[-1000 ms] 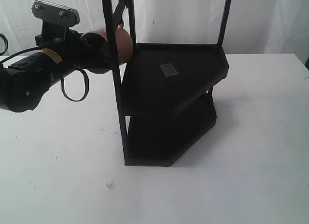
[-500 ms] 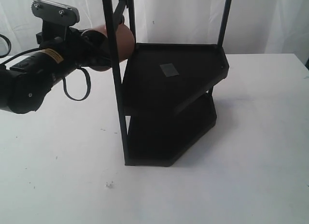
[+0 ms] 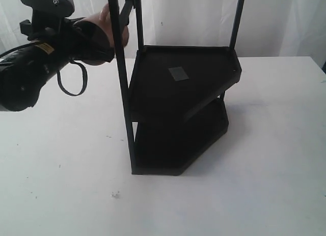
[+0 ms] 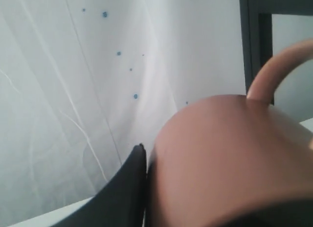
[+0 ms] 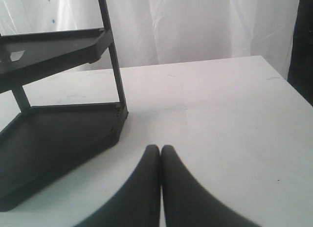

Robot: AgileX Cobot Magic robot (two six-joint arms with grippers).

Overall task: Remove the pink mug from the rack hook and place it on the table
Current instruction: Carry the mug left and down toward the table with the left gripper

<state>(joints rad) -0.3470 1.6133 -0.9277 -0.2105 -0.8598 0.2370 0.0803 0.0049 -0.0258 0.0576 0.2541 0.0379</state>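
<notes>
While exterior half-hides pink mug [image 3: 105, 20], wrist view shows left claw [image 4: 210, 188] apparently clamping it; right claw [image 5: 160, 151] closed, empty.

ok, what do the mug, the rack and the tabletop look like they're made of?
Pink mug: likely glazed ceramic; smooth, even dusty-pink wall and a thick loop handle.
Rack: probably painted metal; thin straight black poles and matte flat shelves, though plastic shelves can't be ruled out.
Table: white, smooth and matte, maybe laminate; a few dark specks.

Bright diffuse light, soft shadows, close pink mug [image 4: 230, 158] seemingly blurred
</notes>
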